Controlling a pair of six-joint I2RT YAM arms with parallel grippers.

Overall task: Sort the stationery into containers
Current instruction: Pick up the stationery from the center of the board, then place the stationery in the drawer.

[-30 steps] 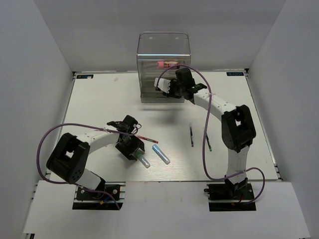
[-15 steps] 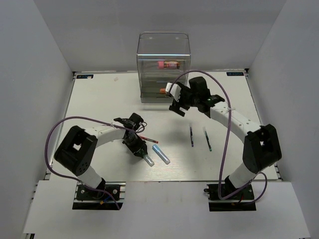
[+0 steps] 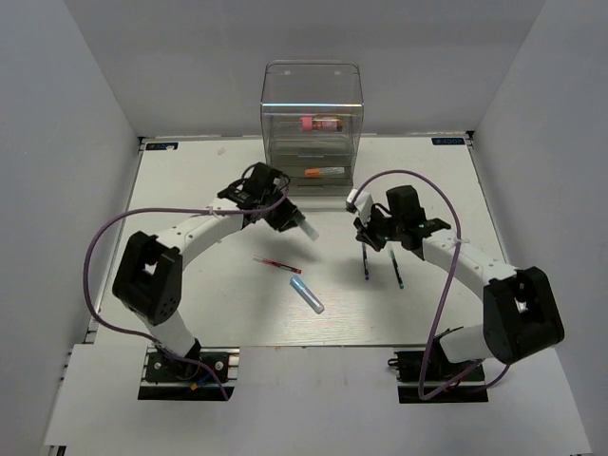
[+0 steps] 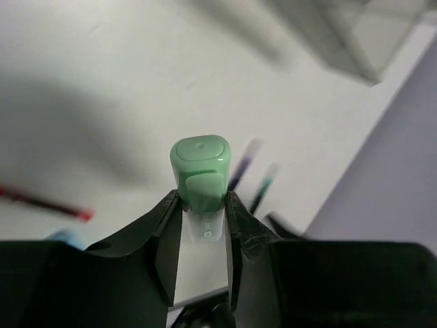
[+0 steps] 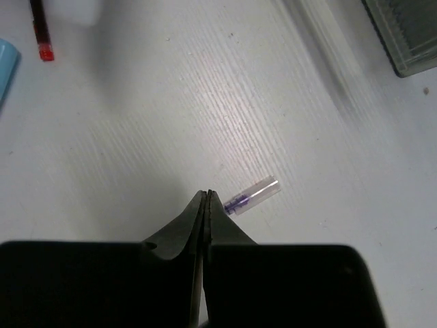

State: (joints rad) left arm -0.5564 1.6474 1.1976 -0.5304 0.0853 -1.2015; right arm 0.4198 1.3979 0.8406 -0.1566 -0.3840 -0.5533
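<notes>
My left gripper [image 3: 293, 218] is shut on the green marker [image 3: 306, 226], held above the table just in front of the clear drawer cabinet [image 3: 312, 95]. In the left wrist view the marker [image 4: 200, 167] sits between the fingers [image 4: 164, 232]. My right gripper [image 3: 366, 230] is shut and empty, its tips [image 5: 207, 196] just left of the clear cap of a thin dark pen [image 5: 251, 195]. Two dark pens [image 3: 366, 259] [image 3: 395, 270] lie side by side. A red pen [image 3: 275, 264] and a light-blue marker [image 3: 306, 294] lie mid-table. A pink marker [image 3: 318, 123] and an orange marker [image 3: 323, 172] lie in drawers.
The cabinet stands at the back centre against the rear wall. White walls enclose the table on the left, right and back. The cabinet's base corner [image 5: 403, 34] shows at the upper right of the right wrist view, and the red pen's end [image 5: 41, 31] at its upper left.
My left gripper lifted the green marker from the near table and carried it back toward the cabinet. My right gripper drew away from the cabinet front and came down by the dark pens.
</notes>
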